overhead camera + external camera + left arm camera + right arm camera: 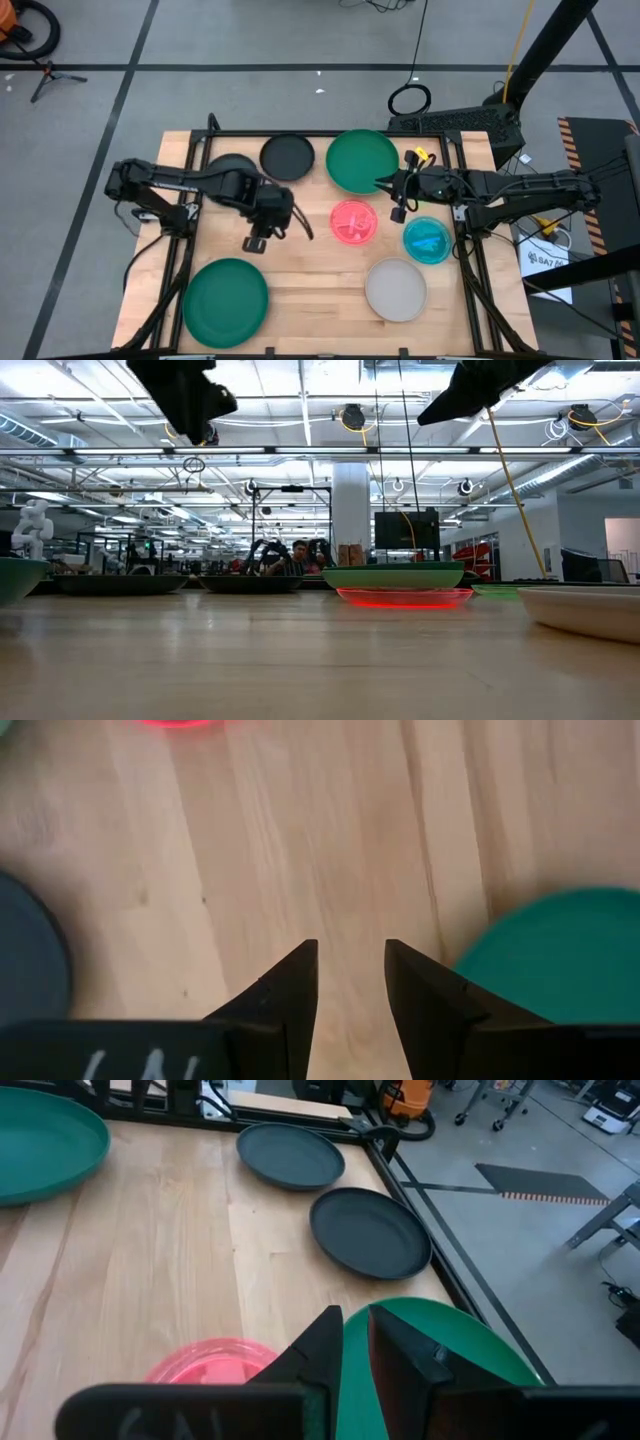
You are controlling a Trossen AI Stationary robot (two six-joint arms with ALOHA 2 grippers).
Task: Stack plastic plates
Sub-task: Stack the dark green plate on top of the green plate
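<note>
- The left gripper [256, 243] hangs above bare wood in the left half of the light wooden table [310, 290]. In the left wrist view its two dark fingers [290, 990] stand apart with a clear gap of tabletop between them. Nothing is held and nothing is touched.
- The right gripper [399, 213] hovers over the right-centre of the table, at the right edge of the back green plate. In the right wrist view its fingers [325, 1345] show only a narrow slit between them, and no plate is pinched there.
- A large round dark green plastic plate [226, 301] lies at the front left corner, well apart from the left gripper.
- A second large green plastic plate [360, 158] sits at the back centre. The right arm passes just beside its right rim.
- Two round black plastic plates lie near the back left: one [287, 156] beside the back green plate, the other [228, 166] partly hidden under the left arm.
- A small translucent pink plastic plate [353, 222] rests at the table's centre, just left of the right gripper.
- A small blue plastic plate [428, 241] lies to the right of the pink one, in front of the right arm.
- A frosted white round plastic plate [396, 290] sits in front of the blue plate.
- All the plates lie singly; none is stacked on another.
</note>
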